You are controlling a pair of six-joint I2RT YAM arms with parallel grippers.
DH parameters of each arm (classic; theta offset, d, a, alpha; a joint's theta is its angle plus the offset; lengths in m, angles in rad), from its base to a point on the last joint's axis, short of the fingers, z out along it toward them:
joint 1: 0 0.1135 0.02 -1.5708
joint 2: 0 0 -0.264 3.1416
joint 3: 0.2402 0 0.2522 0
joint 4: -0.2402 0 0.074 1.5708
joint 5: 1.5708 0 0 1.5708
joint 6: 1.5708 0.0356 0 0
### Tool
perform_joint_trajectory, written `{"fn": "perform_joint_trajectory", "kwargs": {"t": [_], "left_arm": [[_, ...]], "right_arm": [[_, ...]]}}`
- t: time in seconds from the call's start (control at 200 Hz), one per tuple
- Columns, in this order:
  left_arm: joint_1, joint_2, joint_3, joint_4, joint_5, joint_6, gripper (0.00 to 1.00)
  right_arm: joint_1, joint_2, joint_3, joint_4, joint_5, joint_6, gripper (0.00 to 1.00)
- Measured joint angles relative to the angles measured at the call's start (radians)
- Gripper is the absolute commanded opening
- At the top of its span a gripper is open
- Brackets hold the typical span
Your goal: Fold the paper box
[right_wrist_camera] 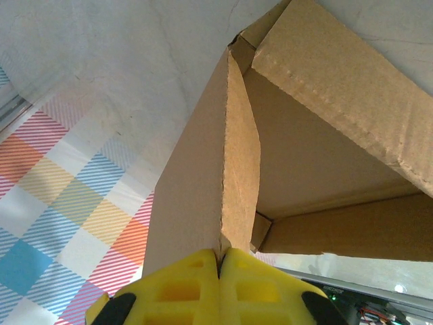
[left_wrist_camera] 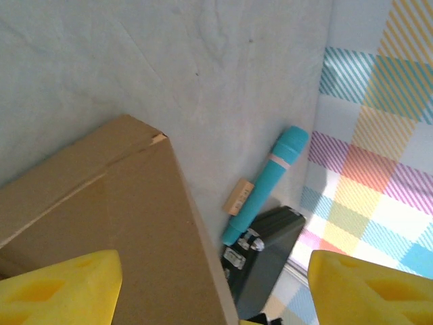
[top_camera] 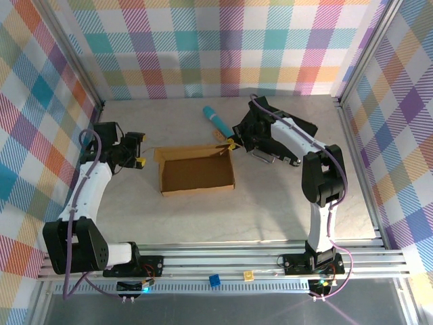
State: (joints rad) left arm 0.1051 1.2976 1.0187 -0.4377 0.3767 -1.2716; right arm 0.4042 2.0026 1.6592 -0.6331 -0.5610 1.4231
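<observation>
The box (top_camera: 196, 170) sits mid-table; we judge it light and stiff, best held by a wall's top edge. Here the right gripper (right_wrist_camera: 220, 261) pinches its right wall, fingers closed; the left gripper (top_camera: 139, 149) gapes empty beside the left wall.

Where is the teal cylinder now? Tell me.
In the top view the teal cylinder lies behind the paper box, near its far right corner, left of the black case.

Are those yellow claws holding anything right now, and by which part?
The right gripper pinches the paper box by the edge of one short end wall. The left gripper is open and holds nothing.
</observation>
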Motion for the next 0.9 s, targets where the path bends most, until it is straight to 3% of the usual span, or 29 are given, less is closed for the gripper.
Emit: {"fn": "perform_joint_trajectory", "kwargs": {"t": [0.335, 0.585, 0.695, 0.9], "left_arm": [[-0.077, 0.110, -0.097, 0.267, 0.085, -0.151, 0.74], [-0.097, 0.117, -0.153, 0.365, 0.087, -0.209, 0.65], [-0.095, 0.115, -0.153, 0.349, 0.090, -0.170, 0.65], [-0.063, 0.075, -0.152, 0.188, 0.102, 0.040, 0.62]], "right_arm": [[-0.001, 0.002, 0.000, -0.007, -0.003, -0.004, 0.00], [-0.013, 0.002, 0.004, -0.021, 0.012, -0.057, 0.00], [-0.012, 0.002, 0.006, -0.027, 0.028, -0.124, 0.00], [-0.010, -0.036, -0.085, 0.021, 0.060, -0.277, 0.00]]}}
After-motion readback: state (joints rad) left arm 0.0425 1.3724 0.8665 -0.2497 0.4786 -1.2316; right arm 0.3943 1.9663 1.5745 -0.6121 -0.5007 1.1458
